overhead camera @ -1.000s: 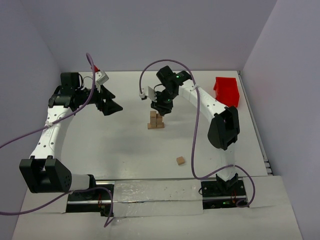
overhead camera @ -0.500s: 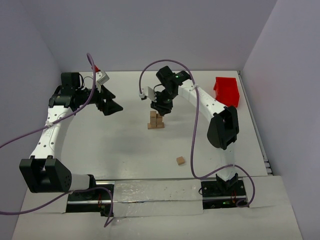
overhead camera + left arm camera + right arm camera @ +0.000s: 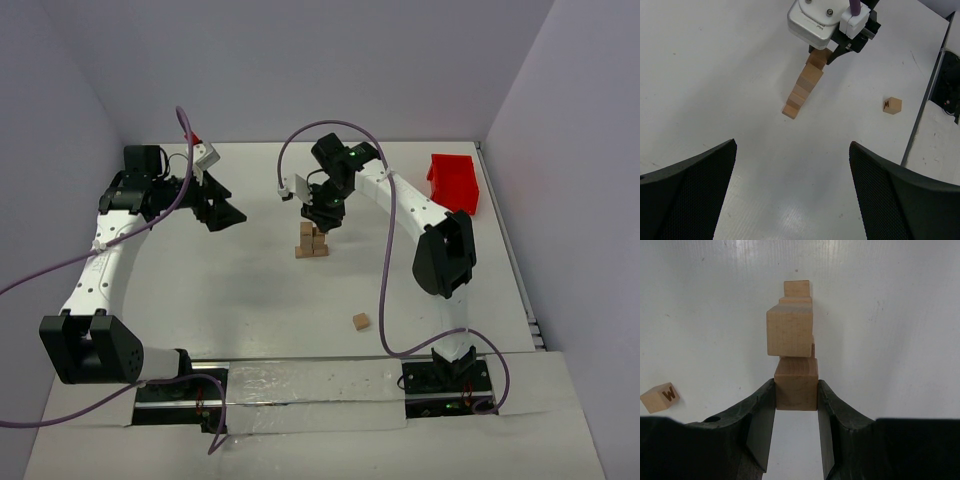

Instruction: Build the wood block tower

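right gripper was pinching one wood block by two opposite sides, with both fingers flat against the faces. It pointed down, with that block right at the top of the tower. I couldn't tell whether the block rested on the cube below or was held just clear of it.

The tower stood near the middle of the table, a bit toward the far side. It was wider at the base and narrowed upward. In the left wrist view the cubes looked staggered rather than flush, stepping off to one side.

left gripper was spread wide and held nothing. It hung above the table on the left, well apart from the tower, and faced it.

One loose block lay alone on the table, nearer the arm bases on the right arm's side and well apart from the tower. It had a dark letter on one face.

The red bin sat at the far right corner of the table, well apart from everything else. I couldn't see what was inside it.
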{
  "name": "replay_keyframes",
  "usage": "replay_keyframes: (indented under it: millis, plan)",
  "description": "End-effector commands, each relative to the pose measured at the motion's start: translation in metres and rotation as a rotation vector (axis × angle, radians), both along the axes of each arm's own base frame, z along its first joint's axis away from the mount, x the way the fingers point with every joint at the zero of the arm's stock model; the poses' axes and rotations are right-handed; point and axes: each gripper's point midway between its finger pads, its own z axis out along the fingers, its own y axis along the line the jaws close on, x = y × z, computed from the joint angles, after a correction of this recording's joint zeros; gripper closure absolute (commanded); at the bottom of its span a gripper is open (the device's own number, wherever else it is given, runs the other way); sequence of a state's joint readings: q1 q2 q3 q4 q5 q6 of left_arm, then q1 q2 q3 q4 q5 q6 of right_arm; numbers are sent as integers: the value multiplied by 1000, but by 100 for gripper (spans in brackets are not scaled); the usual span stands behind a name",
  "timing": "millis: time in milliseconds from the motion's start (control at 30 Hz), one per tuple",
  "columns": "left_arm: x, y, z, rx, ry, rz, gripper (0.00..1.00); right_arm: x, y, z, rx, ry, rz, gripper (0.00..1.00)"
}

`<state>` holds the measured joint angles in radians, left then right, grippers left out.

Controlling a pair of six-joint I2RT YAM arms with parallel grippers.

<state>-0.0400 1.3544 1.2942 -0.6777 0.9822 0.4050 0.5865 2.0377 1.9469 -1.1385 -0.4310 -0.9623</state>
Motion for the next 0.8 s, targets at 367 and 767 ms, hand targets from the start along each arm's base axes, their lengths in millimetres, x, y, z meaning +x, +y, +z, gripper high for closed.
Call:
replay_keyframes:
  millis: [367, 767]
  plan:
    - [0, -5, 17, 2, -58, -32, 1, 3, 13, 9, 17, -25, 12, 86]
    - [-1, -5, 16, 8, -58, -37, 1, 2, 15, 8, 13, -31, 16, 83]
